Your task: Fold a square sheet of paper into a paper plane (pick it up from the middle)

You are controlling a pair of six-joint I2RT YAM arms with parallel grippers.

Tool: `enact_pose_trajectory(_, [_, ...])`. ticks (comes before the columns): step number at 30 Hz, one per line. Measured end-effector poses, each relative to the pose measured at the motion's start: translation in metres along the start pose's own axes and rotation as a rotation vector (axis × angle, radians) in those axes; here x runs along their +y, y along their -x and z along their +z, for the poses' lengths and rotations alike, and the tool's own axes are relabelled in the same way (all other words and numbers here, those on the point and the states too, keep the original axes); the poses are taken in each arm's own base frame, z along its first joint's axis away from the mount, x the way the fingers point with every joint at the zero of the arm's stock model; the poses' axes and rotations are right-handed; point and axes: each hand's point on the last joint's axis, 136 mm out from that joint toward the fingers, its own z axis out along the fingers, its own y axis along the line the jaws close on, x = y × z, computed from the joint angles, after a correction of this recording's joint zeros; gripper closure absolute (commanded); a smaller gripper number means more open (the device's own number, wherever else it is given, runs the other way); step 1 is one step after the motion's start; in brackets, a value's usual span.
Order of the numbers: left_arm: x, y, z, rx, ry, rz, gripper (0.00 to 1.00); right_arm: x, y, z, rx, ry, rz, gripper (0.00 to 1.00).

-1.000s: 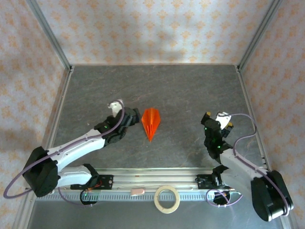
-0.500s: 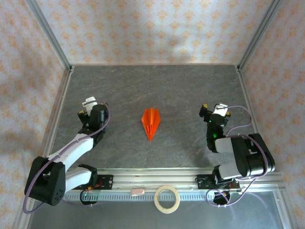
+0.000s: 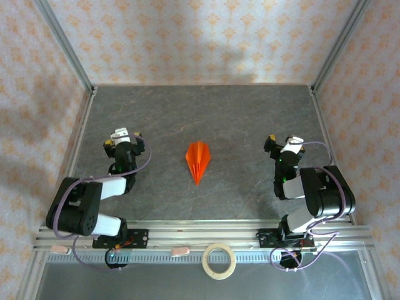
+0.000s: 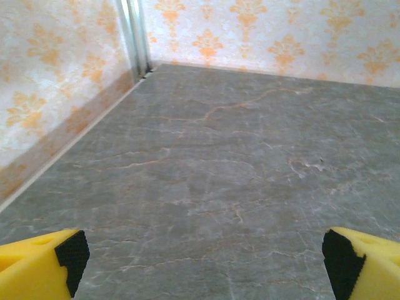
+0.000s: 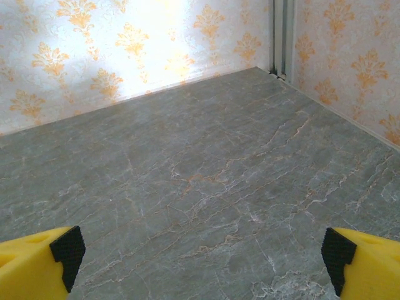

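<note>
— Grey stone tabletop (image 3: 250,119), papered walls (image 3: 200,37). What's changed for us?

— The left tool (image 3: 122,137) has drawn back sideways, both tools gaping wide and empty. We judge the folding finished. The paper plane (image 3: 198,160) lies flat between them, well apart from each.

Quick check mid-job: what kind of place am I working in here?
Likely a lab test cell, not a home: wallpapered panels in aluminium framing box in a stone-look tabletop.
</note>
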Motion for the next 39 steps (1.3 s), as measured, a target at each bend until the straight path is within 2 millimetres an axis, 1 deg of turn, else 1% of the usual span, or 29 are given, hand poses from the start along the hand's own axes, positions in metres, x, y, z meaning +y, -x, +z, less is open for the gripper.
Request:
enact_pose_trajectory(3, [-0.001,-0.013,0.001,-0.007,-0.039,0.004,0.01,0.000,0.000,0.000,0.000,0.000,0.001,0.00])
enact_pose_trajectory(7, [0.009,-0.028,-0.009,-0.025,-0.058,-0.007,0.01,0.000,0.000,0.000,-0.001,0.000,0.001,0.00])
enact_pose_trajectory(8, [0.010,-0.028,-0.009,-0.026,-0.055,-0.011,0.01,0.000,0.001,0.000,-0.001,0.000,0.002,0.00])
enact_pose_trajectory(11, [0.009,-0.015,-0.007,-0.066,-0.053,-0.033,0.01,0.000,0.001,0.000,-0.002,0.000,0.002,0.00])
enact_pose_trajectory(14, [0.009,-0.010,-0.006,-0.082,-0.053,-0.040,0.01,0.000,0.001,0.000,-0.002,0.000,0.002,0.00])
enact_pose_trajectory(39, [0.009,-0.007,-0.006,-0.094,-0.052,-0.046,0.01,0.000,0.001,0.000,-0.001,0.000,0.002,0.00])
